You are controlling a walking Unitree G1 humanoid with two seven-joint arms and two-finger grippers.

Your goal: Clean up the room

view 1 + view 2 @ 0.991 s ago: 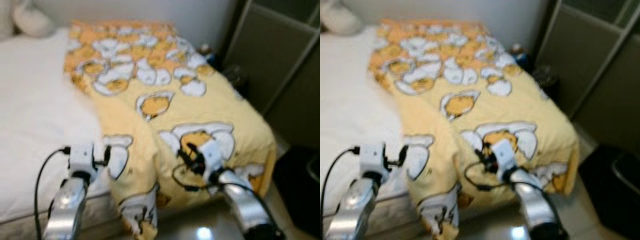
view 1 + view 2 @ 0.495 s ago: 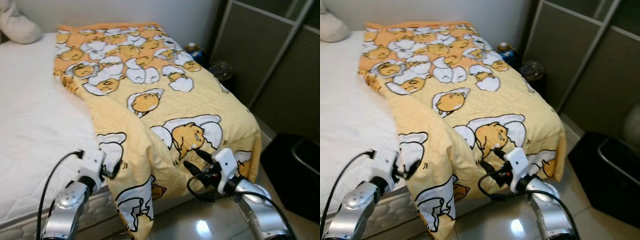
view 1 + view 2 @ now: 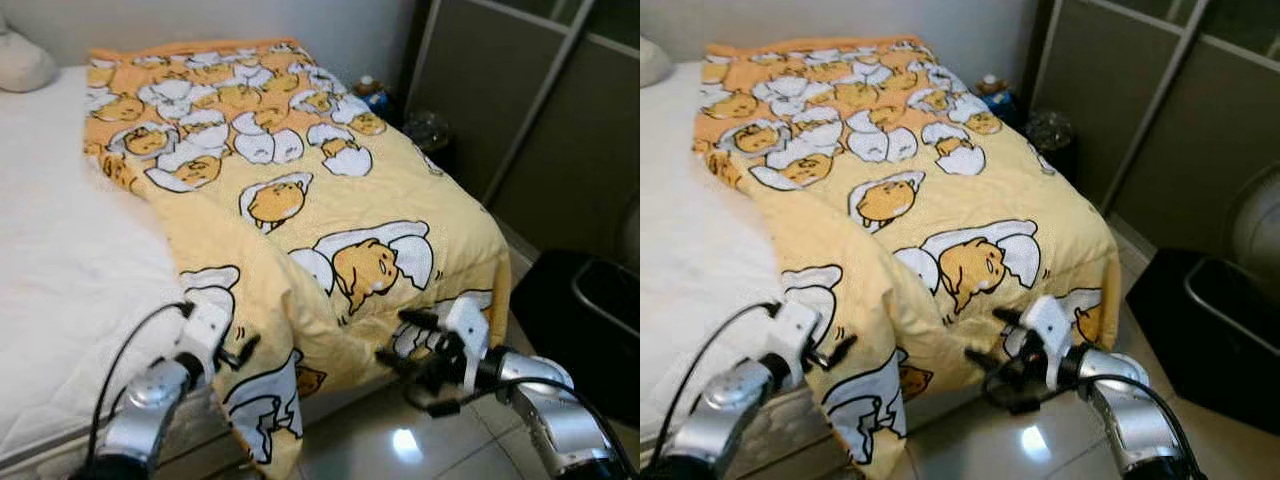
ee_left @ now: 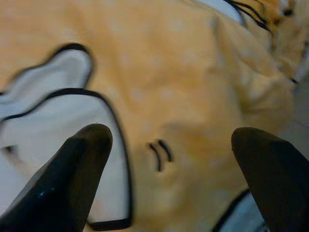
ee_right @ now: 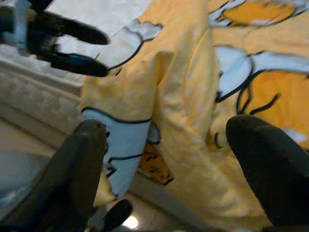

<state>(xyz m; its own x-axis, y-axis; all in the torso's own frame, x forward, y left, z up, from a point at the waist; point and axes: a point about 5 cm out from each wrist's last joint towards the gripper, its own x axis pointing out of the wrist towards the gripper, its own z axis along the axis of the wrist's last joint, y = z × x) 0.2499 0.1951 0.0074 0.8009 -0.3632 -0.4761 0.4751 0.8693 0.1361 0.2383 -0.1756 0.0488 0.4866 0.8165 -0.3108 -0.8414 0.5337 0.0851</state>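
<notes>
A yellow cartoon-print blanket (image 3: 300,200), patterned with orange characters in white eggshells, lies spread along the side of the bed (image 3: 60,260) nearest the sliding wardrobe doors (image 3: 520,110). Its far end reaches toward the wall, and its near end hangs over the foot edge of the bed, with one bunched fold drooping lowest toward the glossy tiled floor (image 3: 400,450). The rest of the bed beside the blanket is bare white quilted mattress, and a pale pillow (image 3: 25,62) sits at the far corner.

The left gripper (image 3: 238,350) is at the blanket's hanging edge, its two black fingers spread apart and holding nothing; in the left wrist view the fingertips (image 4: 79,169) frame the yellow cloth close in front of them, though whether they touch it cannot be told. The right gripper (image 3: 405,338) is just off the blanket's lower corner on the wardrobe side, also spread wide and empty, with the blanket's folds showing between its fingers (image 5: 82,169) in the right wrist view.

Beyond the blanket's far corner, between the bed and the wardrobe doors, small bottles or containers (image 3: 372,92) stand on something low and dark. A black bin (image 3: 590,320) stands on the floor past the right arm.
</notes>
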